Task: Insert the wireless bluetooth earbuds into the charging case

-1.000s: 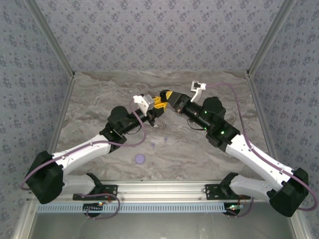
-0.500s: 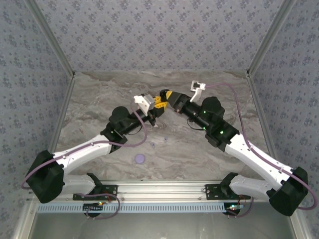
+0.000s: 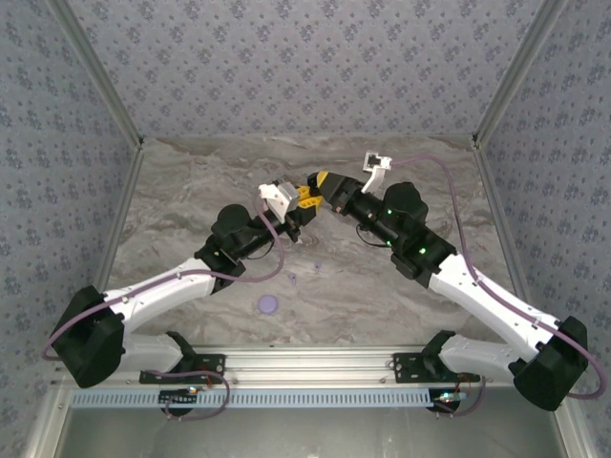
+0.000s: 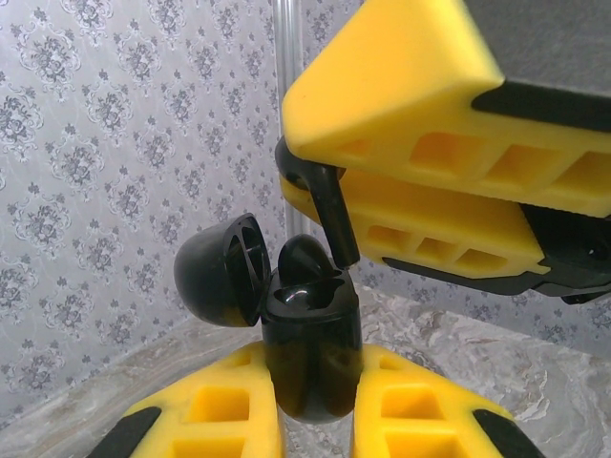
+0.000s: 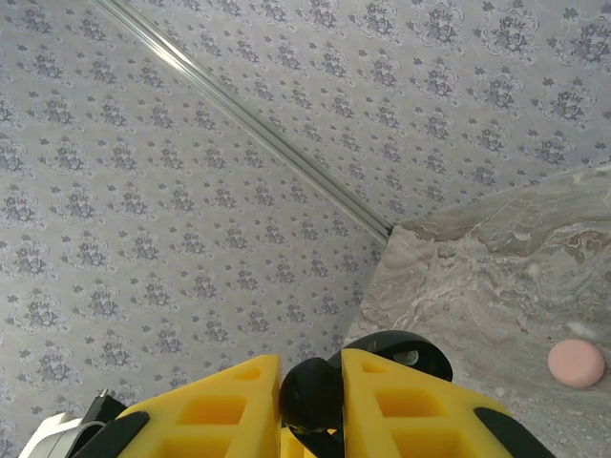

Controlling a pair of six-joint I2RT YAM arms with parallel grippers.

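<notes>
Your left arm and right arm, both white and black, reach in over the grey, stone-look tabletop. They meet in the middle, up off the tabletop.

Your left tool has yellow fingers. They are closed almost all the way, with only a small gap between them. In that gap they squeeze the small, shiny black charging case by its lower half. The case stands upright. Its round black lid is flipped open and leans off to the left side.

Your right tool has yellow fingers too, and it sits just above the case. It is also nearly closed. It pinches a tiny black stemmed earbud by its round head. The stem slants down from the fingers. Its lower end points down at the open top of the case.

Down on the tabletop, a flat, round lavender disc lies near the front edge, well apart from both tools. In the right wrist view a small, round pale pink disc lies on the tabletop at the far right.
</notes>
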